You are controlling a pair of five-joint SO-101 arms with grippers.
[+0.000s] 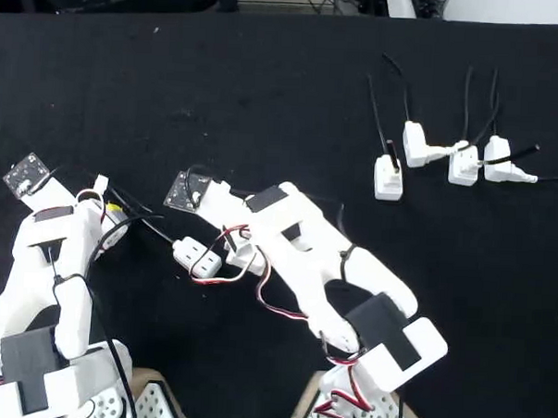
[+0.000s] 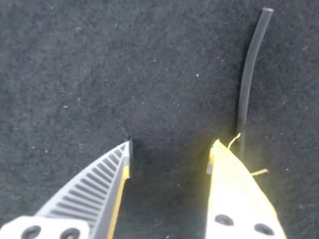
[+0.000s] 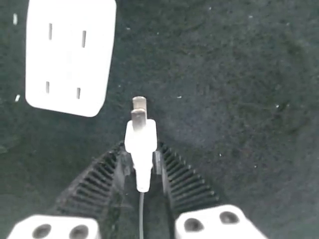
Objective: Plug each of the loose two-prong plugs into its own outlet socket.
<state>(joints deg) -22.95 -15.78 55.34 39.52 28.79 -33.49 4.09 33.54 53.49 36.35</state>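
A white outlet socket (image 1: 198, 255) lies on the black table left of centre; in the right wrist view the socket (image 3: 70, 55) shows two pairs of slots facing up. My right gripper (image 3: 141, 149) is shut on a white two-prong plug (image 3: 141, 132), prongs pointing forward, just short of the socket and a little to one side of it. From above, the right gripper (image 1: 243, 256) sits right beside the socket. My left gripper (image 2: 172, 154) is open over bare cloth, a black cord (image 2: 246, 84) beside one finger. The left gripper (image 1: 116, 222) is left of the socket.
Several white plug and socket pieces (image 1: 463, 164) with black cords lie grouped at the back right, one of them (image 1: 388, 177) slightly apart. Black cloth (image 1: 219, 105) covers the table. Red and white arm wires (image 1: 230, 276) loop near the socket.
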